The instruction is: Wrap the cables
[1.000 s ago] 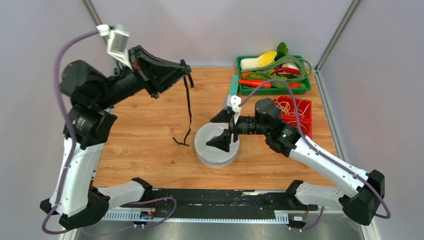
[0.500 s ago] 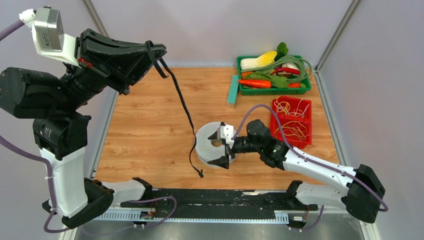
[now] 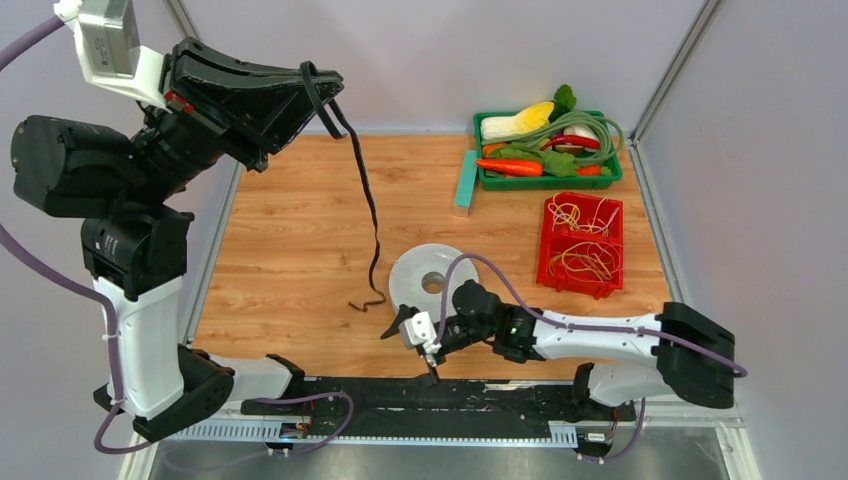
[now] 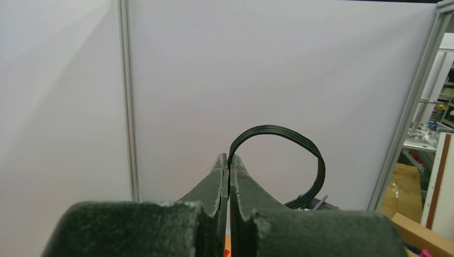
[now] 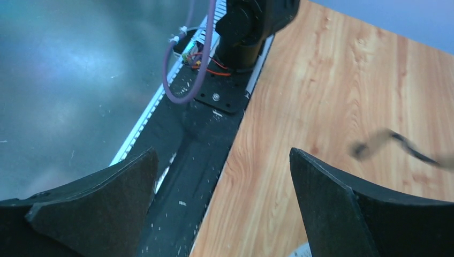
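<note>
Cable (image 3: 371,215) hangs lengthwise from the closed left pincer (image 3: 322,95), which grips its looped top. Its tail lies on the surface (image 3: 290,230), just left of the disc (image 3: 425,270). Right pincer (image 3: 412,345), wide open and empty, sits in front of the disc and is nearest the tail, which lies to its left.

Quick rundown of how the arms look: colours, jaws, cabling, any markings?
Both arms match: white link shells on the left arm and right arm, black joint housings, a purple-grey cable running outside each. A pale boxy camera sits on the left wrist. Jaws are matt black, wedge-shaped, rough-surfaced. No markings readable.
</note>
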Robot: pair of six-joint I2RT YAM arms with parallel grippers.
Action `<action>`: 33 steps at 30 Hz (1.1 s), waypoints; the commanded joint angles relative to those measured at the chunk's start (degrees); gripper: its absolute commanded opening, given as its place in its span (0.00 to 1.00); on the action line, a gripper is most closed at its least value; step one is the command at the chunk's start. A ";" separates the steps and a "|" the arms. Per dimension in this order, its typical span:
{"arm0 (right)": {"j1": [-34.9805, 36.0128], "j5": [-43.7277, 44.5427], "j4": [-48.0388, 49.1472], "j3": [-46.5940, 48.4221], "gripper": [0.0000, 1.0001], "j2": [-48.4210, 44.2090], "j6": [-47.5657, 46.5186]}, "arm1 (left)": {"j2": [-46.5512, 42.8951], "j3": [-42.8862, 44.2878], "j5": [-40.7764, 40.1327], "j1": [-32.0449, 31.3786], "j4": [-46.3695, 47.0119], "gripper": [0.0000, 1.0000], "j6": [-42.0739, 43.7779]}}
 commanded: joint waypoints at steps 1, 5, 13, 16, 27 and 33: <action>1.71 3.80 9.05 5.70 1.00 6.24 1.76 | -0.70 3.86 0.89 0.26 3.59 0.00 -1.56; 0.75 9.60 10.90 6.59 1.00 7.84 2.38 | -1.31 3.34 0.45 0.35 4.82 0.00 -0.51; -3.20 26.30 6.08 2.11 0.98 -0.24 11.34 | -0.62 2.19 -0.95 0.26 9.21 0.00 -1.29; -5.05 29.12 2.91 -0.52 0.94 -4.02 12.23 | 1.05 4.82 -1.39 0.35 9.57 0.00 -2.26; 1.26 -0.22 7.82 4.04 1.00 3.00 7.32 | 1.32 3.25 -1.48 0.26 10.97 0.00 -3.40; 4.53 -1.99 12.21 9.21 1.00 8.18 5.10 | 0.45 3.07 -1.22 0.17 11.50 0.00 -3.93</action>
